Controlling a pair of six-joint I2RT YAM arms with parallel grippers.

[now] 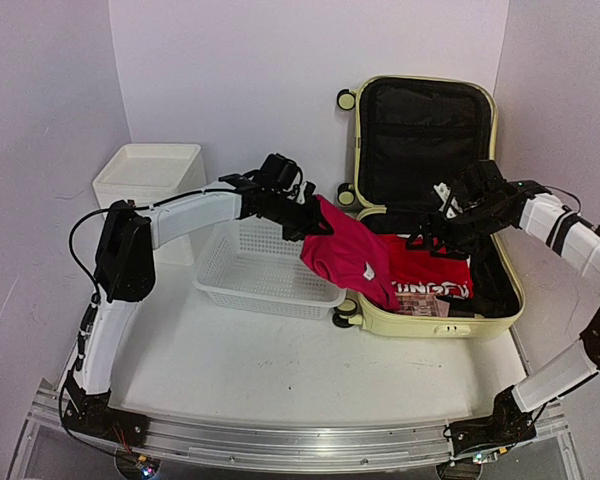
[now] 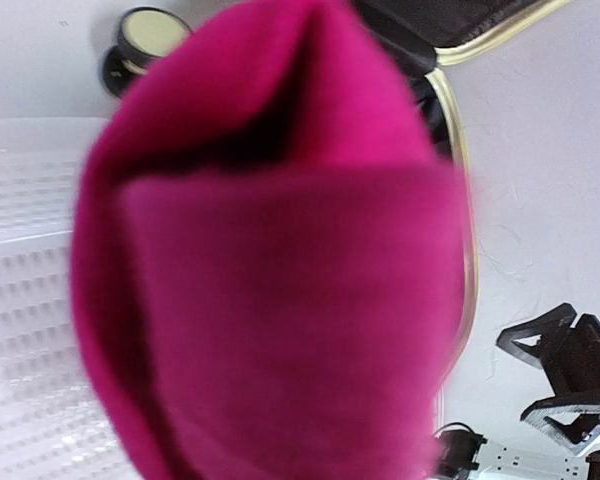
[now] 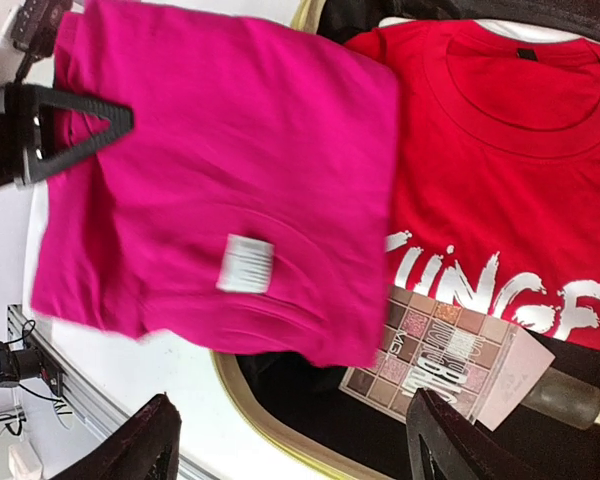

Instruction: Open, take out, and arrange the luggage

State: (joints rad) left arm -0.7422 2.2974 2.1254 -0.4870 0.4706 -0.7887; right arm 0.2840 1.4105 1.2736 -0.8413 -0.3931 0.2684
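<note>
Left tool (image 1: 308,222) clenched on the magenta shirt (image 1: 348,256) — right tool (image 1: 427,232) spread wide above the luggage (image 1: 420,325).

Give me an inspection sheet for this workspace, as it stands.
Surface: white table, no spills seen.
Job's things: luggage open, lid upright; red T-shirt and makeup palette inside; pink garment lifted over its basket-side rim.
Clutter: white perforated basket beside the luggage; white drawer box rear left.
End effectors: left end effector shut on the pink garment; right end effector open above the luggage.
Cables: black cable looping off the left arm.
Surroundings: plain pale walls.
</note>
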